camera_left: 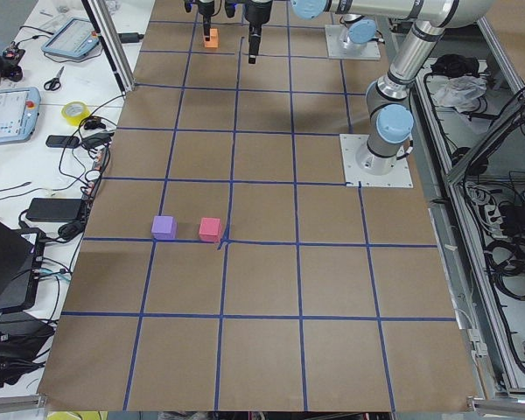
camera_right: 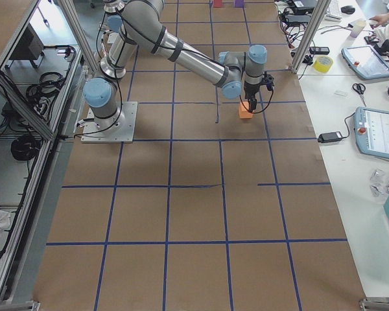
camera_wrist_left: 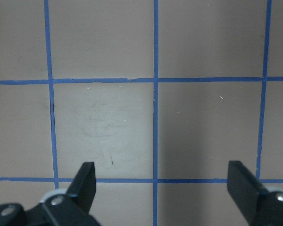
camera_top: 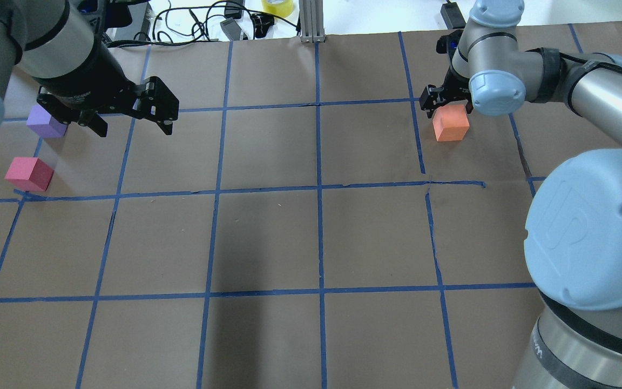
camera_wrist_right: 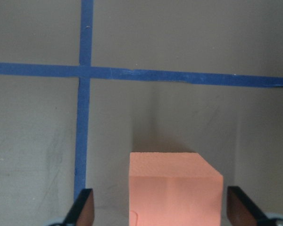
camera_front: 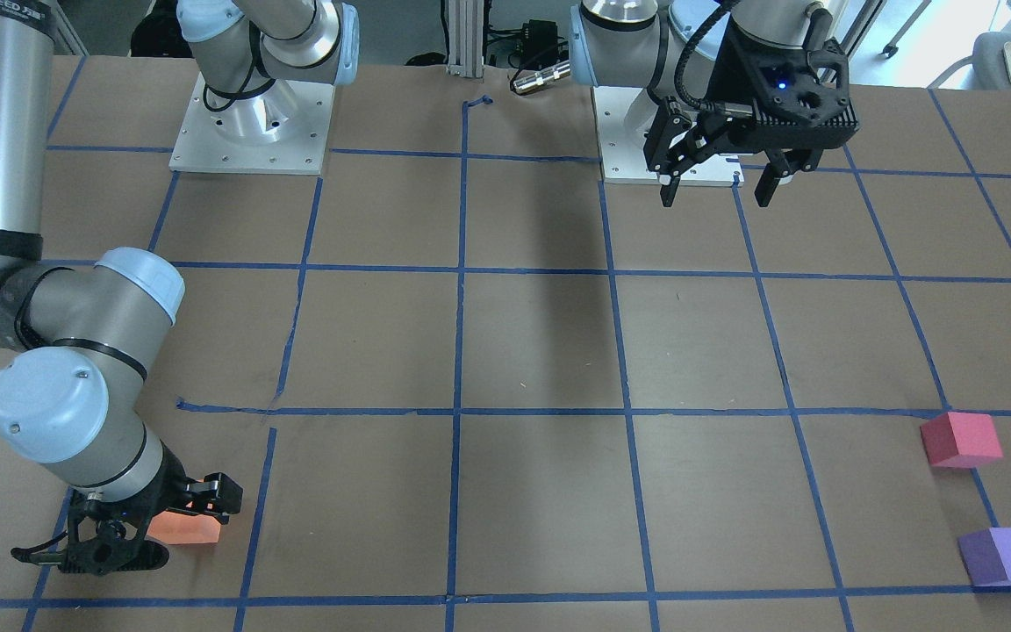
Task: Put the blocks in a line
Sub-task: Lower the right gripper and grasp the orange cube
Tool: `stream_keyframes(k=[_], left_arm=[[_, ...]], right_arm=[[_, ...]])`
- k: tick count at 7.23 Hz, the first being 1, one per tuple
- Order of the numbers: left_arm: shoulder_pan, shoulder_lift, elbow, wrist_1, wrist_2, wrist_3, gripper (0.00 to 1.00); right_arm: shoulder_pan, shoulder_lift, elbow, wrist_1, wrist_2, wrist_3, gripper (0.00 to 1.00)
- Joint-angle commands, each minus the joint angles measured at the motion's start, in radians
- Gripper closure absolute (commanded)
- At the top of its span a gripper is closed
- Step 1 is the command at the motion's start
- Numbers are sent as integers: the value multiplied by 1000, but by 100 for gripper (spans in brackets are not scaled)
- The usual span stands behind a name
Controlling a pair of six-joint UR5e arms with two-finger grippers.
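Note:
The orange block (camera_top: 451, 123) sits on the brown table at the far right. My right gripper (camera_top: 443, 101) is down around it, jaws open. In the right wrist view the block (camera_wrist_right: 174, 188) lies between the fingers (camera_wrist_right: 82, 209), nearer the right one, with a gap on the left. The pinkish-red block (camera_top: 29, 174) and the purple block (camera_top: 46, 121) sit close together at the far left. My left gripper (camera_top: 133, 123) hangs open and empty above the table, just right of the purple block. The left wrist view shows only bare table between its fingers (camera_wrist_left: 85, 183).
Blue tape lines (camera_top: 319, 189) mark a grid on the table. The two arm bases (camera_front: 251, 132) stand on the robot's side. An aluminium post (camera_top: 311, 21), cables and a yellow tape roll (camera_top: 277, 6) lie beyond the far edge.

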Motion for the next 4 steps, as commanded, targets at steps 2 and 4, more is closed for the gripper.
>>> stream_keyframes(k=[2, 4], left_arm=[[0, -1, 2, -1, -3, 1, 0], [0, 2, 2, -1, 3, 4, 0]], right_arm=[[0, 21, 5, 11, -24, 1, 0], [-2, 50, 5, 11, -24, 1, 0]])
